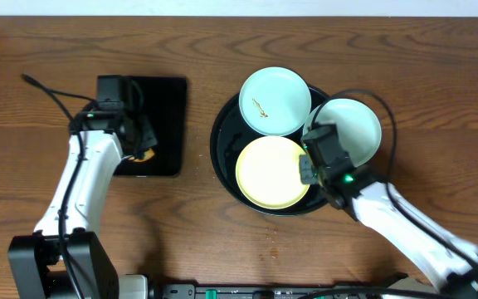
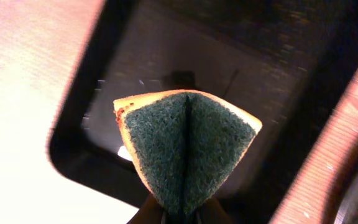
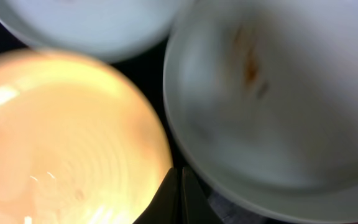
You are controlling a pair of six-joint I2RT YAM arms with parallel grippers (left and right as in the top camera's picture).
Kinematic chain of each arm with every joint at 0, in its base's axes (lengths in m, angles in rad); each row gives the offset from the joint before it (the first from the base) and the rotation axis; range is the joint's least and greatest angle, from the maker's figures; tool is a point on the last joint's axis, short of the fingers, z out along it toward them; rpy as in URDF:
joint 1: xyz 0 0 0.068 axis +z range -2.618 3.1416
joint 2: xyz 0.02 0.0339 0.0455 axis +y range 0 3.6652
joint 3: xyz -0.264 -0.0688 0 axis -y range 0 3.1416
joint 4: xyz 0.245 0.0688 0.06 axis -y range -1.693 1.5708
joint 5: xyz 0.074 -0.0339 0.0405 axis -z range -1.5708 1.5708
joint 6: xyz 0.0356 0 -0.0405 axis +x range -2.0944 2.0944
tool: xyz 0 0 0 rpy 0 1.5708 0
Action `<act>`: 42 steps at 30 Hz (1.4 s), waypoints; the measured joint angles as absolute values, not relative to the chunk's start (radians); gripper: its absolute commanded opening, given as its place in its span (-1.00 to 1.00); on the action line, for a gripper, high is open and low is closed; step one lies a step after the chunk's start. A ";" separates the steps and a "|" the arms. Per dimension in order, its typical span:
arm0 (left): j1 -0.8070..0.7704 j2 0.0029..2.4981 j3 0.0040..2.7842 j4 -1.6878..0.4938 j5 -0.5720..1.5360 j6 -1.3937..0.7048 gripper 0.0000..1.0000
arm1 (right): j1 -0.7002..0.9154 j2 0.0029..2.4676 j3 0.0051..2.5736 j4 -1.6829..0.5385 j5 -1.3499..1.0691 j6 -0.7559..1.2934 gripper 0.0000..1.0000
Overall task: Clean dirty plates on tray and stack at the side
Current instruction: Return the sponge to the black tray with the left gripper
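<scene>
My left arm (image 1: 77,187) and right arm (image 1: 405,228) are smooth white shells with black joints, and the left one has a boxy black base (image 1: 52,262). A small green light (image 1: 348,178) glows at my right wrist. Thin black cables (image 1: 46,88) loop off both arms, and my left hand (image 1: 142,149) and right hand (image 1: 309,166) are black with dark, tapered fingertips.

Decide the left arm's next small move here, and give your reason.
Probably lower the left end effector, shut on the sponge over the rectangular tray, and release it there. The sponge is in its grip, and that tray is right beneath it.
</scene>
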State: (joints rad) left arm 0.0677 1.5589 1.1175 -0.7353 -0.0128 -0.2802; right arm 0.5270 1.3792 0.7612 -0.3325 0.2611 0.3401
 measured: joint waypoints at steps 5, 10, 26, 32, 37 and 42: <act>0.097 1.586 1.118 -0.735 -0.027 -0.280 -0.85 | 0.527 1.224 0.789 -0.344 0.331 0.239 -0.92; 0.097 1.610 1.118 -0.738 -0.012 -0.280 -0.85 | 0.525 1.176 0.793 -0.491 0.290 0.273 -0.51; 0.097 1.614 1.107 -0.731 0.005 -0.279 -0.84 | 0.511 1.535 0.792 -0.452 0.124 0.449 -0.46; 0.097 1.615 1.107 -0.724 0.006 -0.269 -0.79 | 0.490 1.611 0.792 -0.417 0.123 0.461 -0.56; 0.097 1.639 1.101 -0.687 0.010 -0.264 -0.78 | 0.490 1.623 0.792 -0.406 0.117 0.471 -0.61; 0.097 1.696 1.064 -0.596 0.015 -0.250 -0.78 | 0.490 1.623 0.792 -0.383 0.106 0.471 -0.67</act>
State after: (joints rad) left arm 0.0975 1.6962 1.0641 -0.5961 0.0147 -0.2501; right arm 0.4900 1.6226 0.7918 -0.3828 0.1059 0.4709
